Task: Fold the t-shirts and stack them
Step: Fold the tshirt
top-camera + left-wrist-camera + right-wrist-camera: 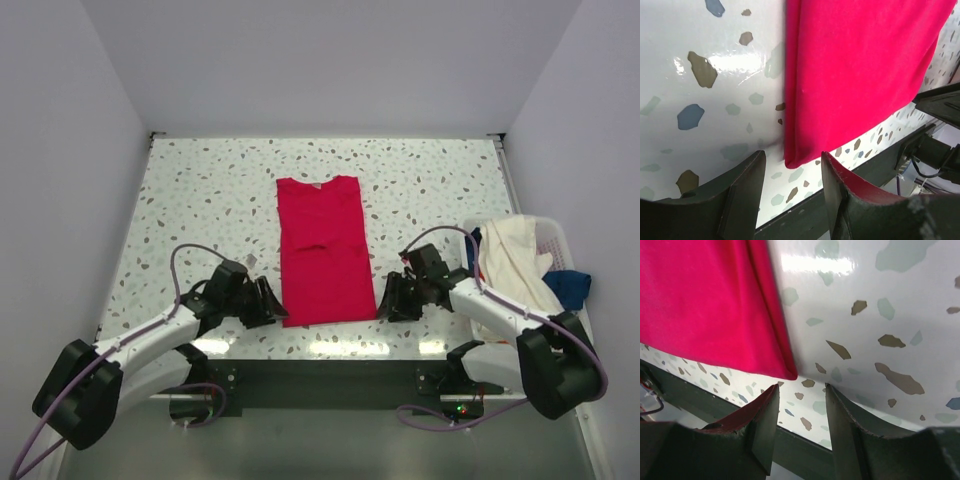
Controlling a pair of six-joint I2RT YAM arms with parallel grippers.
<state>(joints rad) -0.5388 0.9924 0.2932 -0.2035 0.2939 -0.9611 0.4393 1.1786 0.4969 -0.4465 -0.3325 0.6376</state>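
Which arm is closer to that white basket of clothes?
Right. The right gripper sits between the basket and the red shirt; the left gripper is on the shirt's far side.

We find no writing, number or brand that we can read in any view. A small pale tag (247,260) sits just behind the left gripper (272,305), on its wrist, and it is too small for us to make anything out on it. On the red t-shirt (320,250), at the neckline on the end far from both grippers, we see a faint patch that may be a label, with nothing legible on it. Close in front of the fingertips, we see plain cloth and the speckled table (200,190), with no print on either.
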